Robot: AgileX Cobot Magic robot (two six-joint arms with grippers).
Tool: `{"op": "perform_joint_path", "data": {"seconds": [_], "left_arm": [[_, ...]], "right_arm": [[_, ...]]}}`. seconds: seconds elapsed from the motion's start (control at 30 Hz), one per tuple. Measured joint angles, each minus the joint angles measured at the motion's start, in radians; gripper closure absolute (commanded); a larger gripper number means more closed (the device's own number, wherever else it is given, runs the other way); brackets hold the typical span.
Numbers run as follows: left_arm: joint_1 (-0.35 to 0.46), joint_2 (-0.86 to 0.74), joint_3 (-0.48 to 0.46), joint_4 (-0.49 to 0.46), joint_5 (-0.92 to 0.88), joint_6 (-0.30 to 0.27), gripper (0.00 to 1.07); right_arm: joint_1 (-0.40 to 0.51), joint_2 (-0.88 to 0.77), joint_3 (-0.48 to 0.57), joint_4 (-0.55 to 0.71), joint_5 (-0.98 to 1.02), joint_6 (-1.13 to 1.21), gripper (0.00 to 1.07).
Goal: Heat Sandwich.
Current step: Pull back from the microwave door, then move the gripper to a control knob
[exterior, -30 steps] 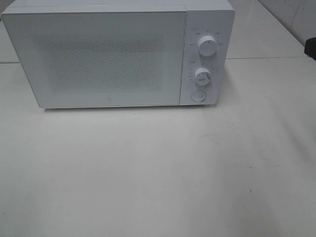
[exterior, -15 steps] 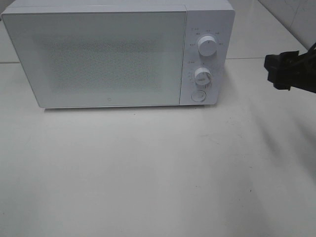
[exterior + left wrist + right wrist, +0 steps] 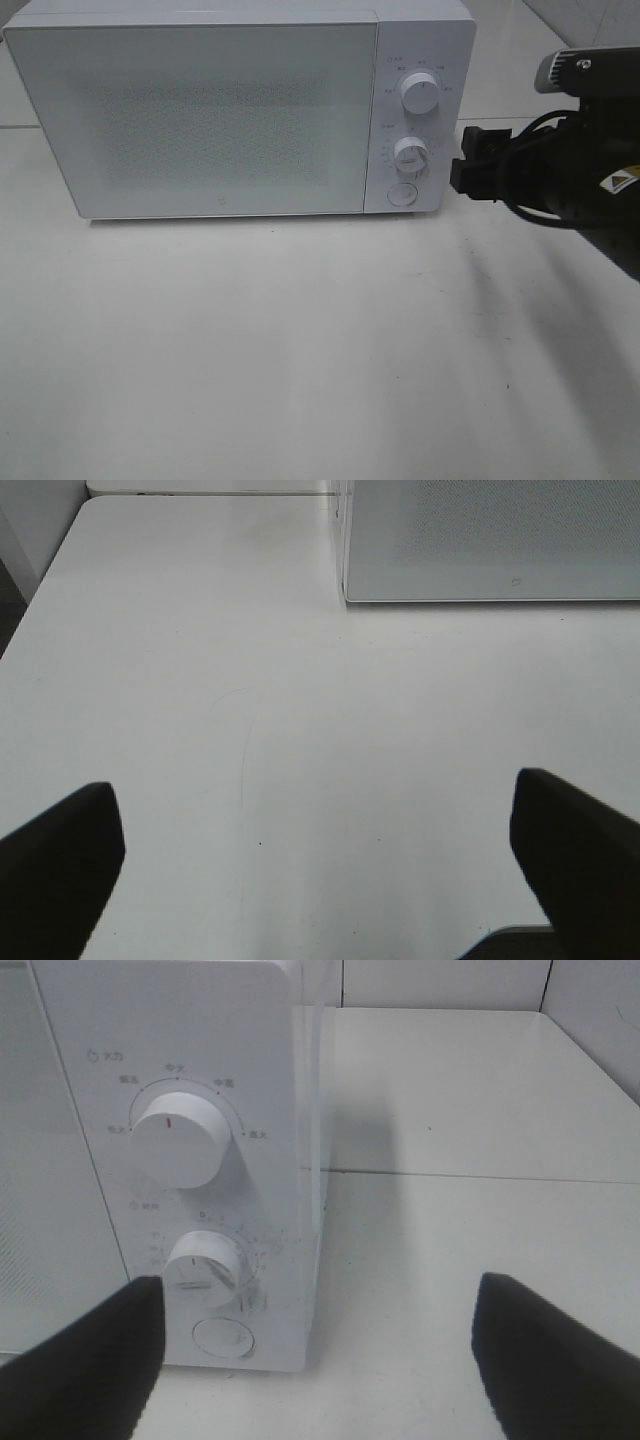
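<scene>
Our right gripper (image 3: pixel 463 160), jaws spread and empty, sits just at 3 o'clock of the boxy white metal microwave (image 3: pixel 430 40). It is level with the lower round white dial (image 3: pixel 410 155), and a flat round white button (image 3: pixel 402 194) lies at 6 o'clock of that. Our left gripper (image 3: pixel 312 810) hangs spread over the white table (image 3: pixel 250 680). The sandwich shows nowhere, and the frosted door (image 3: pixel 200 120) is closed. We judge a dial turn is next, so we should centre both fingers around the dial before closing.
</scene>
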Motion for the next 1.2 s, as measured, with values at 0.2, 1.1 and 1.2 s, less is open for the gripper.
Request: {"op": "perform_joint_path", "data": {"seconds": [0.2,1.1,1.2], "left_arm": [[0.0,0.0,0.0,0.0,0.0,0.0,0.09],[0.0,0.0,0.0,0.0,0.0,0.0,0.09],[0.0,0.0,0.0,0.0,0.0,0.0,0.09]], "right_arm": [[0.097,0.088,0.001,0.058,-0.083,0.007,0.31],[0.188,0.419,-0.256,0.144,-0.207,0.003,0.31],[0.188,0.441,-0.28,0.144,-0.21,0.004,0.31]]}}
